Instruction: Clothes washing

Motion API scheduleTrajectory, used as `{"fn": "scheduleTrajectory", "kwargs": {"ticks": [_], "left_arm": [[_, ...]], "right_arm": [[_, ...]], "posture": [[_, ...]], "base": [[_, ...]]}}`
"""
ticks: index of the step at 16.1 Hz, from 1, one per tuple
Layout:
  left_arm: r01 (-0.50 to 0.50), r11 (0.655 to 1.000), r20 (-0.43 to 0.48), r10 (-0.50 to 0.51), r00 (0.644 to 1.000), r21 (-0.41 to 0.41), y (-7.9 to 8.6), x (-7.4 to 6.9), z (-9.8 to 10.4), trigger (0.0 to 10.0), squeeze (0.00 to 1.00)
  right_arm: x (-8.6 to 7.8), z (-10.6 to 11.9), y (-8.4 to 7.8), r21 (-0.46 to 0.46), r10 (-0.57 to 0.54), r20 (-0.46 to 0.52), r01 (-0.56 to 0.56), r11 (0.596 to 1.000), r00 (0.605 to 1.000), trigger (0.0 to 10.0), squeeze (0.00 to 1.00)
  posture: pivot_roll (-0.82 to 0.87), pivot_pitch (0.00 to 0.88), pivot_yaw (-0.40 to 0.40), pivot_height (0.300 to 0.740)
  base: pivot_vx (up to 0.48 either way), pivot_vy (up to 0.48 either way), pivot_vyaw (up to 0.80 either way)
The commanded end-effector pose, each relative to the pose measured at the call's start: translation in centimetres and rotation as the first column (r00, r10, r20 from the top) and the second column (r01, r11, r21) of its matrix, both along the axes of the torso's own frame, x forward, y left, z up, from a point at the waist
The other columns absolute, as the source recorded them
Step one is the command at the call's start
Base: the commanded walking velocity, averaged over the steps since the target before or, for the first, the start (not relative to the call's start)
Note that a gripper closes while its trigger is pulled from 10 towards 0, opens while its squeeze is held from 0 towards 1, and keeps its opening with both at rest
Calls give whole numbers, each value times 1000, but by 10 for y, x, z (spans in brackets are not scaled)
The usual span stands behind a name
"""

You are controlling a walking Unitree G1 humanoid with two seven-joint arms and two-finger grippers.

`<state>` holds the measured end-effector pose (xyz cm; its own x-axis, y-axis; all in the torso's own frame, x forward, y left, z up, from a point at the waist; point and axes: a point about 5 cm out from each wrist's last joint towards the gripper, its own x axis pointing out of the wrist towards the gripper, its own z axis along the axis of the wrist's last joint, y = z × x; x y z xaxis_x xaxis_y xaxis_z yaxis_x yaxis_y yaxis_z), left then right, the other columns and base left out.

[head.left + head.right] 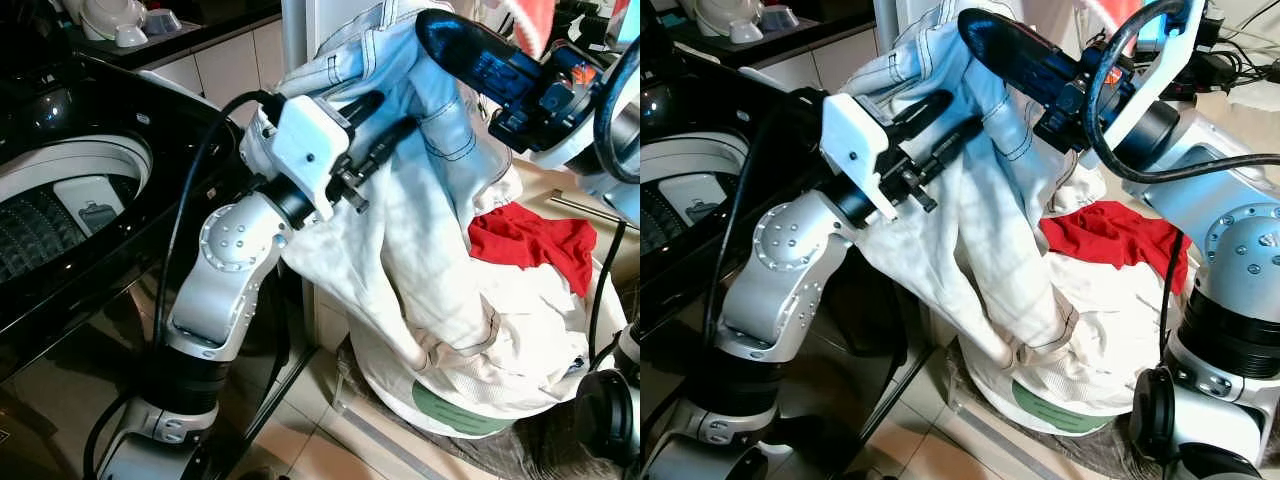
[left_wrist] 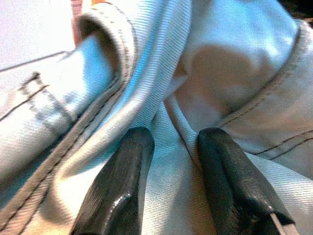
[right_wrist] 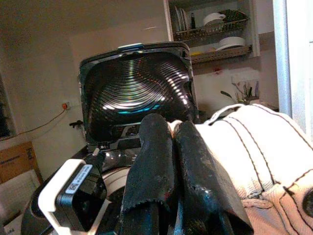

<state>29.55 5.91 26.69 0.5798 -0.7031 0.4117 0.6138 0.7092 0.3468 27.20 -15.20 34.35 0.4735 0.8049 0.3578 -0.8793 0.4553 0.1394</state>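
Observation:
A pair of white jeans (image 1: pixel 430 200) with dark stitching hangs lifted above a heap of laundry (image 1: pixel 520 330). My left gripper (image 1: pixel 398 112) reaches in from the left and is open at the jeans near the waistband; in the left wrist view the cloth (image 2: pixel 146 73) shows in the gap between its fingers (image 2: pixel 122 186). My right gripper (image 1: pixel 432 26) comes from the upper right, shut on the waistband's top edge (image 3: pixel 244 147), its fingers (image 3: pixel 156 161) pressed together. A red garment (image 1: pixel 530 242) lies on the heap. The black top-loading washing machine (image 1: pixel 60 210) stands to my left, lid (image 3: pixel 137 88) raised.
The heap sits in a white bag with a green patch (image 1: pixel 460 412) on the tiled floor (image 1: pixel 330 420). A dark counter with crockery (image 1: pixel 120 20) runs behind the washer. A dish rack (image 3: pixel 215 24) hangs on the far wall. Cables trail beside my right arm (image 1: pixel 1230 230).

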Motion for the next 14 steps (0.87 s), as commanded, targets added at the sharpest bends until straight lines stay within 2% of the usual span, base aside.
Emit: {"fn": "scheduleTrajectory", "kwargs": {"ticks": [1,4,5,8,9,10,11,13,14], "left_arm": [[-60,998,-27,60,998,1,10,7,-3,0,0],[-6,999,-11,6,1000,-45,7,2,3,0,0],[61,995,-2,-61,998,-79,6,-5,6,0,0],[113,990,17,-112,994,-90,8,-14,8,0,0],[150,984,19,-149,989,-94,13,-20,9,10000,0],[176,979,24,-174,984,-107,20,-25,12,10000,90],[180,976,34,-178,984,-119,25,-26,17,10000,1000],[151,983,90,-142,986,-102,41,-22,36,10000,1000],[133,985,91,-123,988,-107,45,-18,40,10000,1000]], "right_arm": [[-10,10,-3,20,11,67,-13,1000,998,0,0],[-7,10,-11,27,-39,54,38,999,998,0,0],[-5,8,-16,25,-65,45,64,998,997,0,0],[-3,8,-21,29,-86,38,85,996,996,0,0],[-2,7,-24,31,-93,34,92,995,995,0,0],[-1,6,-26,31,-96,31,95,995,995,0,0],[-1,5,-27,29,-99,28,98,995,995,0,0],[0,-1,-29,5,-110,16,110,994,994,0,0],[0,-3,-30,1,-114,12,114,994,993,0,0]], "posture": [[-78,0,41,740],[-76,0,40,740],[-76,0,40,740],[-80,0,39,740],[-79,0,37,740],[-76,0,35,740],[-74,0,35,740],[-69,0,33,740],[-66,0,34,740]], "base": [[0,0,0],[0,0,0],[0,0,0],[0,0,0],[0,0,0],[0,0,0],[0,0,0],[0,0,0],[0,0,0]]}}
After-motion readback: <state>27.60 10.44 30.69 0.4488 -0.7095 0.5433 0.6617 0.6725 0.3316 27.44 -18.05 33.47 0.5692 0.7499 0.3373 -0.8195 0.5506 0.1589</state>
